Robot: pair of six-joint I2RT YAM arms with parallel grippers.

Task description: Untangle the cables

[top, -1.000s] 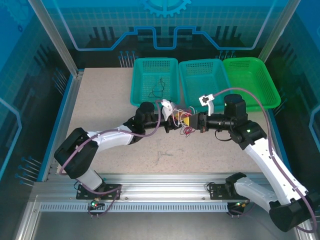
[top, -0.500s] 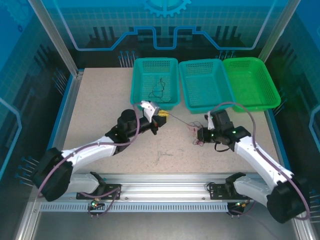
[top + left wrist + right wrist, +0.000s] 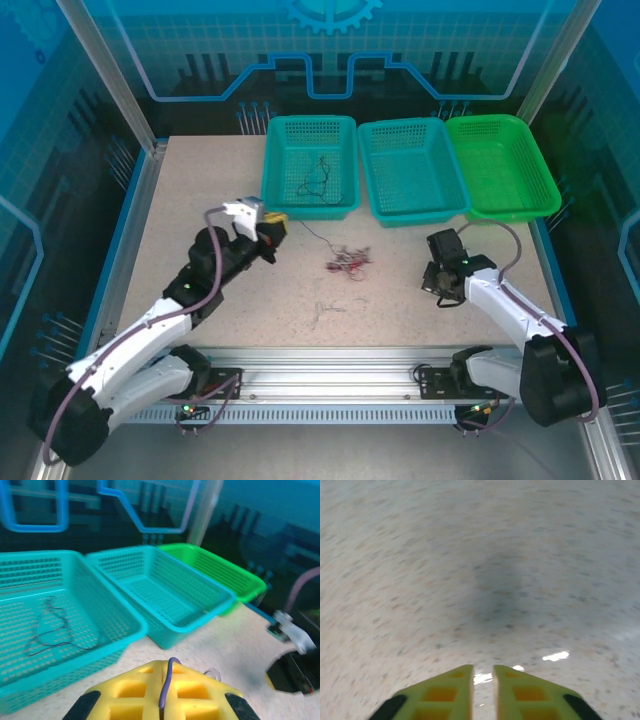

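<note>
- Left pincer (image 3: pixel 272 222): clenched on one dark cable (image 3: pixel 164 695), which runs up between the yellow fingers (image 3: pixel 125 700) in the left wrist view. A second ago it was at mid-table, meeting the right pincer. It now sits further left, just in front of the left teal basket (image 3: pixel 270 170).
- Dark cable, overhead view: a thin strand stretched from the left pincer across the table (image 3: pixel 200 200) to the cable tangle (image 3: pixel 345 262).
- Cable tangle: red, white and black wires bunched together. A second ago it was held up between the two pincers. It now lies on the table between them, well apart from the right pincer and in front of the gap between the left and middle teal baskets.
- Right pincer (image 3: pixel 434 282): clenched to a narrow slit with nothing between the fingers (image 3: pixel 445 690). It points down at bare table. It has pulled back from the centre to the right side, in front of the middle teal basket (image 3: pixel 365 160) and the green basket (image 3: pixel 540 170).
- Loose dark cable (image 3: pixel 325 305): alone on the table, nearer the arm bases than the tangle. Its position is unchanged.
- Black cable (image 3: pixel 318 178): curled on the floor of the left teal basket, as it was before.
</note>
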